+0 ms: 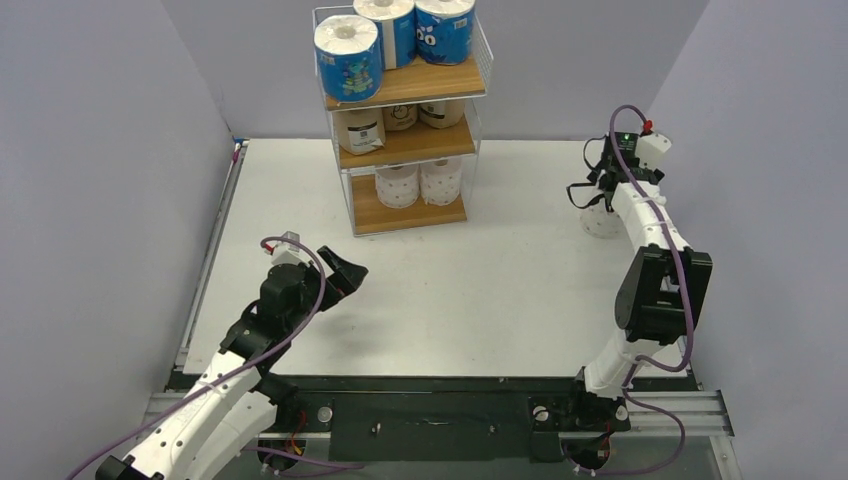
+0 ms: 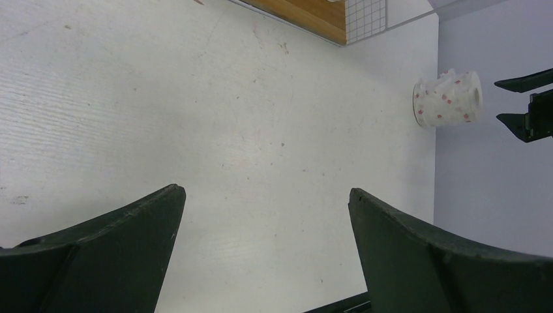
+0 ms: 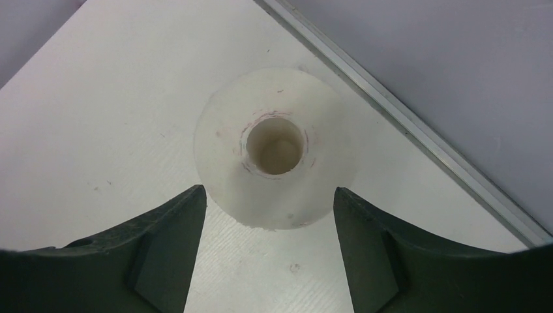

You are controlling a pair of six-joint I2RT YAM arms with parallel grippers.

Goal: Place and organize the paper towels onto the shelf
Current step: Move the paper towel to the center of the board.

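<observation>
**Eight rolls shelved, one left on the tabletop**

Nearest to my bases, my left pincer (image 1: 345,280) hangs over the near-left part of the tabletop (image 1: 480,290). Its jaws are spread wide and hold nothing. Its own camera shows only bare surface between the fingers.

Farther out, close to the right edge and toward the far right corner, the last loose roll (image 1: 602,222) stands on end, white with small red marks. My right pincer (image 1: 590,195) hovers right above it with its jaws spread. From the wrist I look straight down into the hollow core, and as far as I can see neither finger touches the paper.

At the middle of the far edge stands the shelf (image 1: 405,147). Its top board carries three blue rolls (image 1: 347,58), and the middle board holds three tan rolls (image 1: 360,130). The bottom board has only two white rolls (image 1: 420,183), set toward its right side, with bare wood to their left.

I judge the job nearly done, with the rolls sorted one colour to a tier. What is left is to close on the last white roll, carry it across and set it in the gap on the bottom board.
</observation>
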